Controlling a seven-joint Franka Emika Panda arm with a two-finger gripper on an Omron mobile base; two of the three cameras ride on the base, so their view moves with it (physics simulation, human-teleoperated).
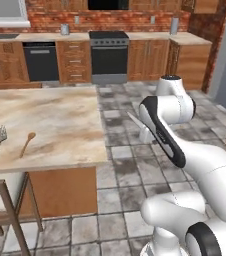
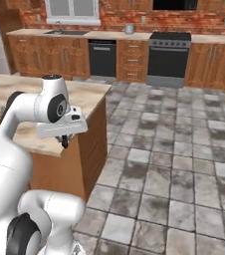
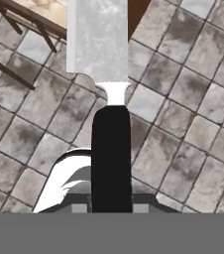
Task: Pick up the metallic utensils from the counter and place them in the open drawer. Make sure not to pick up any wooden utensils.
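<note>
Beige-and-brown marbled stone island counter (image 1: 50, 125) standing on a grey tiled floor (image 2: 184, 164); brick wall with wooden cabinets (image 1: 150, 60), one black oven (image 1: 108, 55) and one dishwasher (image 1: 41, 61) behind. On the counter: one slim grey metal fork (image 1: 1, 138) and, just beside it, one light-brown wooden spoon (image 1: 27, 143), apart. The two-finger gripper (image 2: 63, 142) hangs off the counter's edge above the floor, clamped on one black-handled, silver-bladed knife (image 3: 104, 99).
</note>
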